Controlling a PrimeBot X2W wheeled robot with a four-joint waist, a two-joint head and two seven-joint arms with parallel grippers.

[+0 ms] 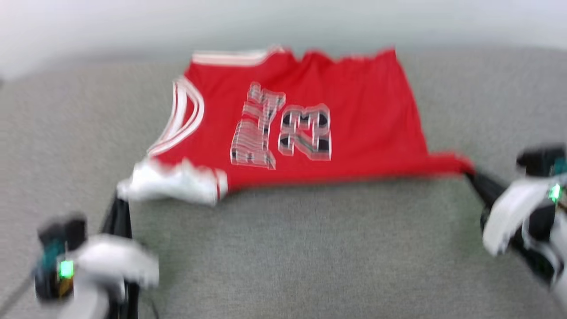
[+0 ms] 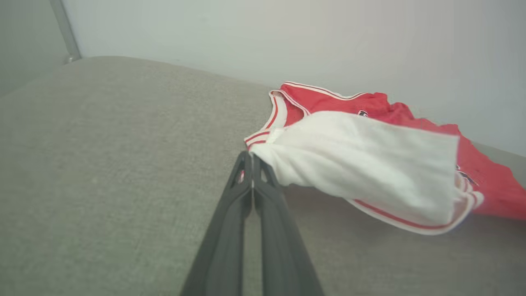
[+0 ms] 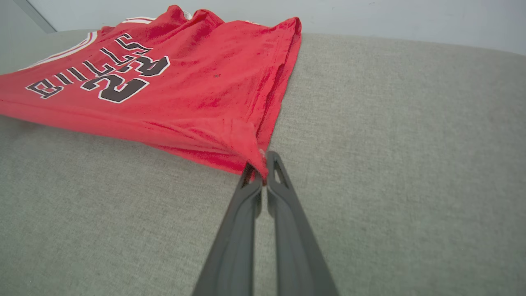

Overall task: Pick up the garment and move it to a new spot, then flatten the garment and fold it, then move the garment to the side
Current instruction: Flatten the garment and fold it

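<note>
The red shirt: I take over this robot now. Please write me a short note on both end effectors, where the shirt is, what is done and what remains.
Left end effector: shut on the shirt at its white sleeve.
Right end effector: shut on the shirt's red bottom corner.
Shirt: spread on the grey cushion, print facing up, far edge near the wall. The near edge is stretched between the two grips, and both held parts are slightly raised.
Done: shirt is mostly flat, with some wrinkles.
Left: fold it, then move it to the side.
</note>
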